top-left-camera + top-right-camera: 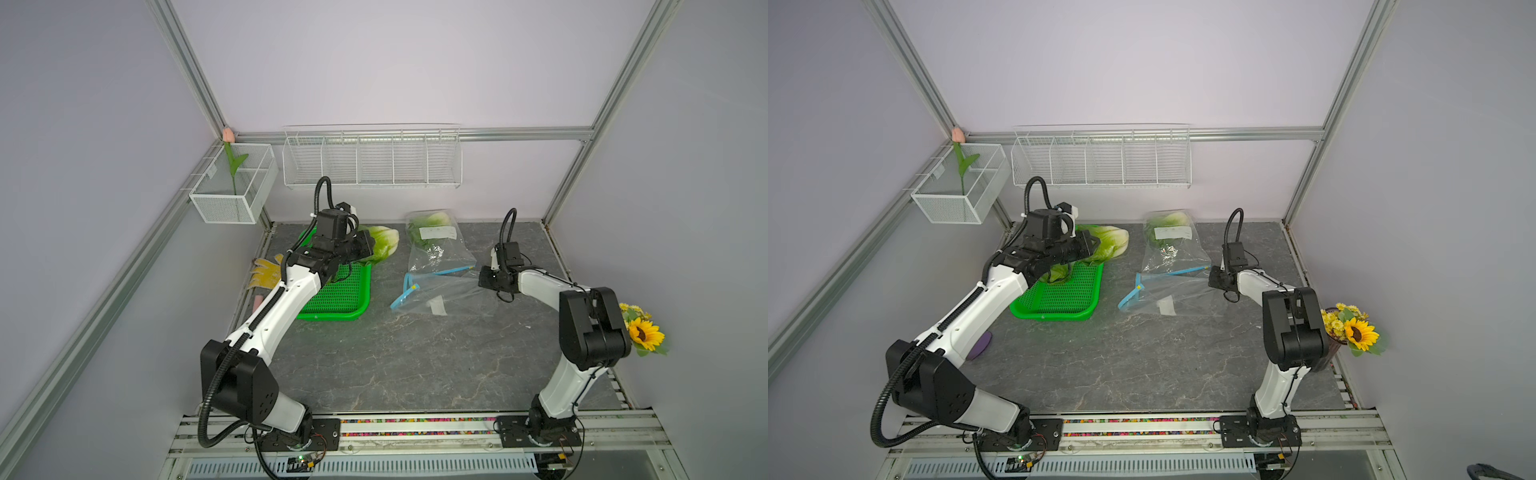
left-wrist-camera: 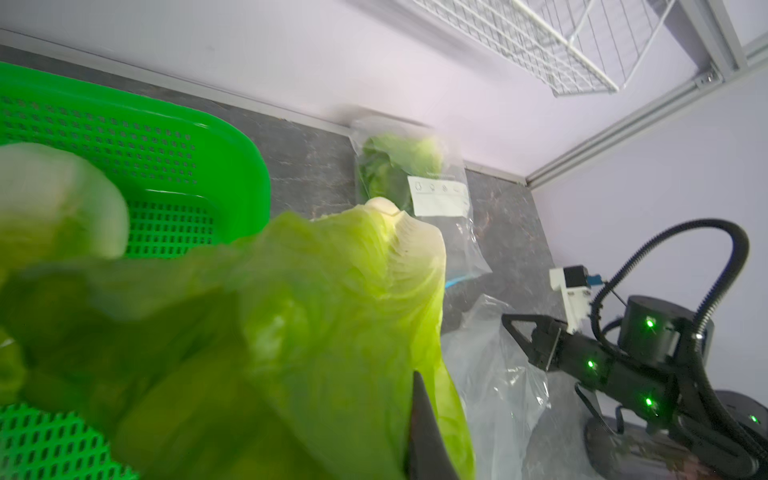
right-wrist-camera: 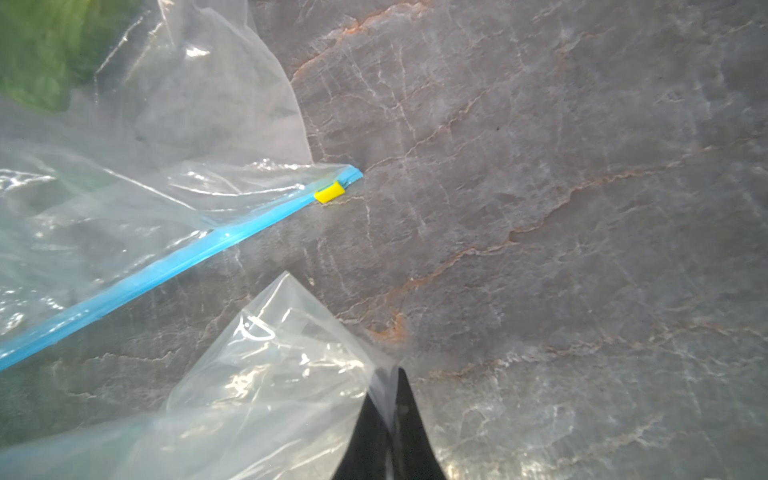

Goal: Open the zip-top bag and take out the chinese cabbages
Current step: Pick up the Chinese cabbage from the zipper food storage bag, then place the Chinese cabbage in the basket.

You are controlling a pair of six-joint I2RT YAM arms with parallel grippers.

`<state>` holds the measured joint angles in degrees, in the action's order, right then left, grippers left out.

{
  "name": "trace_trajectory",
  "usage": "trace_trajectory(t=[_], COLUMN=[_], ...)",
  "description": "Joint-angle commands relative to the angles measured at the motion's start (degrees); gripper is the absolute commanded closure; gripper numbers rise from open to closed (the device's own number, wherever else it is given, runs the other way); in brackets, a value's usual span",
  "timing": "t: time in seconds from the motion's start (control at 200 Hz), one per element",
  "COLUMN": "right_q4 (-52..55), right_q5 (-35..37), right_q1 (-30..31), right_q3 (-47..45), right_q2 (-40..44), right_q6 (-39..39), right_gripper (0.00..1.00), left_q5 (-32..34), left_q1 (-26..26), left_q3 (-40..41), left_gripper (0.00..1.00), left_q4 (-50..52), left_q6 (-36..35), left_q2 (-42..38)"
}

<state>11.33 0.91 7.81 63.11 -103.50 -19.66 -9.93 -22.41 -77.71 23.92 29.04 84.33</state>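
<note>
Three chinese cabbages [image 1: 384,243], crinkled bright green with pale bases: one clamped in the closed left pincer [image 1: 365,248] at the one-o'clock corner of the green basket [image 1: 332,313], one [image 1: 1059,272] in it half hidden by the arm [image 1: 286,299], one [image 1: 432,222] blurred inside the far zip-top bag [image 1: 440,253] at one o'clock on the counter [image 1: 415,365]. The near zip-top bag [image 1: 449,293] has a corner at its three o'clock pinched tight in the right pincer [image 3: 392,399].

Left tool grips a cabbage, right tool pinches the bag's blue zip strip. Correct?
No. In the right wrist view the right tool pinches a clear plastic corner, apart from the blue zip strip. The left tool does grip a cabbage.
</note>
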Motion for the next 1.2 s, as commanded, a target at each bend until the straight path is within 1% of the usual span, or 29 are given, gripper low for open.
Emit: trace_trajectory(t=[0.0, 0.175, 0.31, 0.4, 0.575, 0.665, 0.8, 0.945, 0.96, 0.985, 1.06, 1.195], right_q4=[0.57, 0.53, 0.55, 0.62, 0.53, 0.61, 0.97, 0.86, 0.88, 0.84, 0.75, 0.79], right_q5=[0.9, 0.32, 0.29, 0.1, -0.68, -0.91, -0.99, -1.15, -1.16, -1.32, -1.59, -1.87], right_q1=[-0.4, -0.39, -0.43, -0.37, -0.41, -0.43, -0.56, -0.64, -0.68, -0.69, -0.68, -0.67], right_q3=[-0.36, -0.35, -0.53, -0.53, -0.6, -0.58, -0.53, -0.62, -0.67, -0.71, -0.8, -0.8], right_q2=[1.08, 0.76, 0.85, 1.02, 1.02, 0.94, 1.02, 0.89, 0.85, 0.85, 0.84, 1.02], right_q6=[0.42, 0.39, 0.45, 0.49, 0.27, 0.41, 0.76, 0.74, 0.68, 0.68, 0.5, 0.5], right_gripper=[0.93, 0.93, 0.93, 0.93, 0.93, 0.93, 0.93, 0.93, 0.93, 0.93, 0.93, 0.93], left_q5=[9.19, 16.23, 21.58, 24.65, 28.78, 30.77, 31.82, 31.85, 32.14, 32.4, 32.62, 29.1], left_q1=[0.21, 0.31, 0.35, 0.33, 0.33, 0.33, 0.42, 0.42, 0.39, 0.43, 0.39, 0.44], left_q3=[3.31, 9.13, 8.74, 9.3, 11.68, 11.71, 10.72, 9.21, 9.16, 9.08, 8.91, 6.98], left_gripper=[1.0, 1.0, 1.0, 1.0, 1.0, 1.0, 1.0, 1.0, 0.98, 0.91, 0.67, 0.29], left_q4=[-6.63, -14.79, -15.43, -18.27, -28.63, -31.45, -32.6, -30.03, -29.81, -29.33, -28.2, -23.52], left_q6=[4.29, 10.08, 15.1, 17.63, 18.52, 18.6, 18.91, 20.1, 20.45, 20.54, 20.87, 21.52], left_q2=[-3.43, -4.58, -1.64, 0.74, 6.39, 9.56, 13.15, 15.47, 15.68, 15.83, 16.39, 16.06])
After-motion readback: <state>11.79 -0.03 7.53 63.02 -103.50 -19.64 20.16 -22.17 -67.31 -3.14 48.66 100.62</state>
